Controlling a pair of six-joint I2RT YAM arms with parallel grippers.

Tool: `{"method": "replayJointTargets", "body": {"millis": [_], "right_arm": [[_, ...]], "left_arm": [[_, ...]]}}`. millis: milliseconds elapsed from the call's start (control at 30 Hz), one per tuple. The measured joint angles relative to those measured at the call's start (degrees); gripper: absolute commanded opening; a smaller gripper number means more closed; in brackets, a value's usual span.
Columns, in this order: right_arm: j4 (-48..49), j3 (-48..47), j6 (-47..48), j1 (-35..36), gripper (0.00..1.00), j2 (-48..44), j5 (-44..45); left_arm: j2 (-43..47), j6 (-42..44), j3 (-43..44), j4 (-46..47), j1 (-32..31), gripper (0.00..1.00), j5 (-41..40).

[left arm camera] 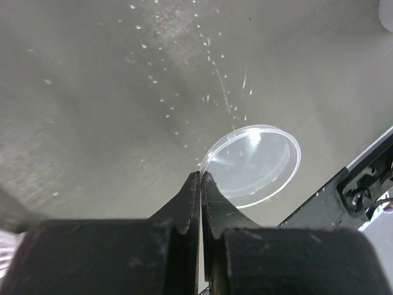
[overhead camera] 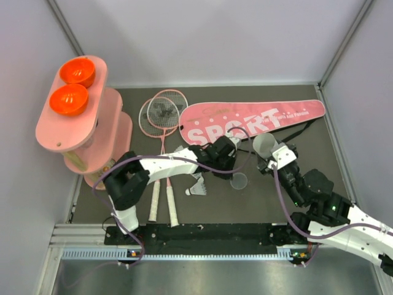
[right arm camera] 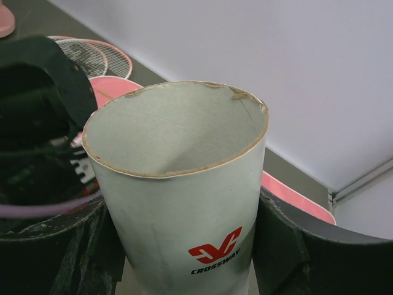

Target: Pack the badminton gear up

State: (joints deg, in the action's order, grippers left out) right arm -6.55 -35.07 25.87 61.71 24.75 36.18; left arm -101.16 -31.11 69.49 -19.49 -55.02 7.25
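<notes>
The left arm and right arm have white links, black joint blocks, black fingers and purple cables.

**A:** What fills the middle?

**B:** A white cardboard tube, its open mouth toward the lens. The rim is frayed at the back, and a red emblem sits above the word "CROSSWAY" low on its wall.

**A:** Is it held?

**B:** Yes. The right tool clasps it, black fingers pressed against either side.

**A:** And around it?

**B:** On the left is a black arm with a purple cable looping beneath. Beyond that, two rackets with pink frames lie overlapped on the dark bench. A pink bag passes behind the tube and shows on both sides. A pale wall closes the back.
</notes>
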Motion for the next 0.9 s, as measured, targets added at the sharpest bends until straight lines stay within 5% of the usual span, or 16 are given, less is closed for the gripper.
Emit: {"method": "replayJointTargets", "body": {"millis": [200,300,333,433,567,700,900], "right_arm": [[-0.8,0.0,-0.4,0.0,0.46,-1.0,-1.0],[-1.0,0.0,-0.6,0.0,0.46,-1.2,-1.5],[-1.0,0.0,-0.7,0.0,0.46,-1.2,-1.7],[-1.2,0.0,-0.7,0.0,0.46,-1.4,-2.0],[-1.3,0.0,-1.0,0.0,0.47,-1.5,-2.4],[-1.6,0.0,-1.1,0.0,0.48,-1.5,-3.0],[-1.7,0.0,-1.1,0.0,0.48,-1.5,-3.3]], "left_arm": [[-7.0,-4.0,6.2,-2.4,-3.3,0.0,-2.4],[-8.4,-5.2,7.5,-3.6,-4.0,0.23,-3.6],[-8.4,-5.2,7.5,-3.9,-4.1,0.43,-3.9],[-8.4,-5.6,7.5,-5.4,-4.1,0.63,-5.2],[-5.4,-5.2,6.1,-8.0,-4.0,0.68,-8.3],[6.6,-4.7,0.1,-11.5,-4.0,0.68,-13.3],[18.8,-10.6,0.0,-25.9,-4.0,0.7,-23.9]]}}
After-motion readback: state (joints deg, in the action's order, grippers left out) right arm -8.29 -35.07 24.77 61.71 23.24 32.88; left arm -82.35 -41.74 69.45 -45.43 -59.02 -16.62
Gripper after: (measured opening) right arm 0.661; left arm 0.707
